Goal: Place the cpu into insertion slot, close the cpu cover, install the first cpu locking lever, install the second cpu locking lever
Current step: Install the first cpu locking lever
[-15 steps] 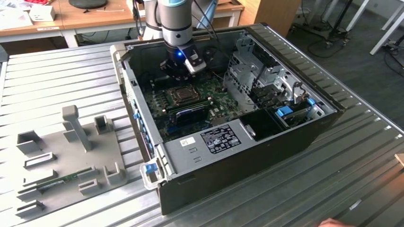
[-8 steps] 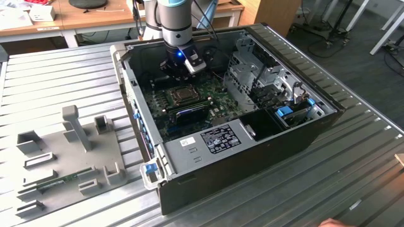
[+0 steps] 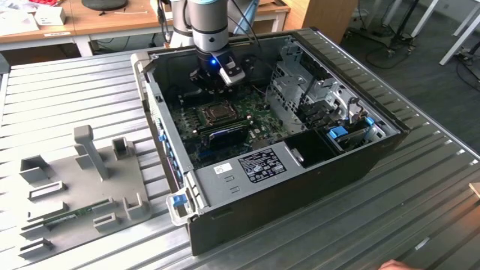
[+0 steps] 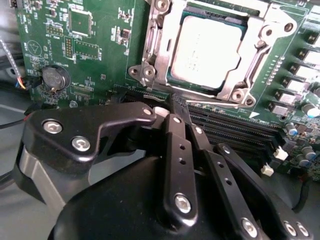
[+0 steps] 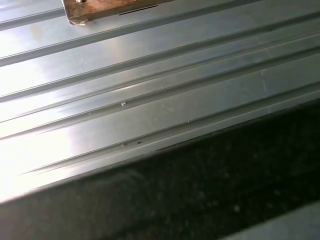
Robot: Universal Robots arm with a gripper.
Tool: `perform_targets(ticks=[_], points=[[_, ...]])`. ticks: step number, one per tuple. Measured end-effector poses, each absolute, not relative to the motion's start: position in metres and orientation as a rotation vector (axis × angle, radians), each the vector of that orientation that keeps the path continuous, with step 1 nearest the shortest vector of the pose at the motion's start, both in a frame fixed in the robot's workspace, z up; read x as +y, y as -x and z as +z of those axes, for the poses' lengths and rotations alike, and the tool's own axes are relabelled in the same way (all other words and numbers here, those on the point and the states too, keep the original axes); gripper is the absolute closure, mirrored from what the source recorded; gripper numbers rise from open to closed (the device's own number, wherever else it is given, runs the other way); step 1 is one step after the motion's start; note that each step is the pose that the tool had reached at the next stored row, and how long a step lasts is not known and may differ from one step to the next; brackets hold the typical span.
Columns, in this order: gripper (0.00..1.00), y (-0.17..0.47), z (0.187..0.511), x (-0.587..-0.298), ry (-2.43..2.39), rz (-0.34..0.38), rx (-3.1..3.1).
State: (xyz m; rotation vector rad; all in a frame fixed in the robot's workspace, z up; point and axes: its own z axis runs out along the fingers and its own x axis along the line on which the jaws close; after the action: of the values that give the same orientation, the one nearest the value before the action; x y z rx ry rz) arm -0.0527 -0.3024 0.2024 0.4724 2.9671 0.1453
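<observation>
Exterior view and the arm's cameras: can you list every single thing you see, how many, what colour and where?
table: one, silver ribbed metal, under everything
computer case: one, black and silver, open, lying on the table
tray: one, grey, on the table at the exterior view's left of the case
circuit board: one, green, inside the case
cpu: one, silver-grey, in the window of the cpu cover
cpu cover: one, silver, lying flat around the cpu
memory slots: several, black, long, beside the cpu cover
coin battery: one, dark, round, on the circuit board
robot arm: one, grey, reaching down into the case
gripper: one, black, over the circuit board near the cpu cover
</observation>
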Motion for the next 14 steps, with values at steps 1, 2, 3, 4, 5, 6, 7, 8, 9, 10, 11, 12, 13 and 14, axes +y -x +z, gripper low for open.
perform_targets(ticks=[1,2,3,4,5,6,7,8,9,10,11,12,13,14], points=[[0.9,0.0527,0.203,-0.3019,-0.472,0.145,2.967],[0.9,0.0527,0.2034,-0.3013,-0.472,0.145,2.967],[0.9,0.0527,0.2036,-0.3009,-0.472,0.145,2.967],[0.9,0.0527,0.2037,-0.3005,-0.472,0.145,2.967],[0.9,0.0528,0.2037,-0.3,-0.472,0.145,2.966],[0.9,0.0528,0.2037,-0.2995,-0.472,0.145,2.966],[0.9,0.0528,0.2037,-0.2989,-0.472,0.146,2.965],[0.9,0.0529,0.2037,-0.2985,-0.472,0.146,2.964],[0.9,0.053,0.2038,-0.2982,-0.472,0.146,2.964],[0.9,0.0531,0.2038,-0.2982,-0.471,0.146,2.963],[0.9,0.0532,0.2037,-0.2981,-0.471,0.147,2.963],[0.9,0.0533,0.2037,-0.2981,-0.471,0.147,2.962],[0.9,0.0534,0.2037,-0.2981,-0.471,0.147,2.961],[0.9,0.0536,0.2037,-0.2981,-0.471,0.147,2.96]])
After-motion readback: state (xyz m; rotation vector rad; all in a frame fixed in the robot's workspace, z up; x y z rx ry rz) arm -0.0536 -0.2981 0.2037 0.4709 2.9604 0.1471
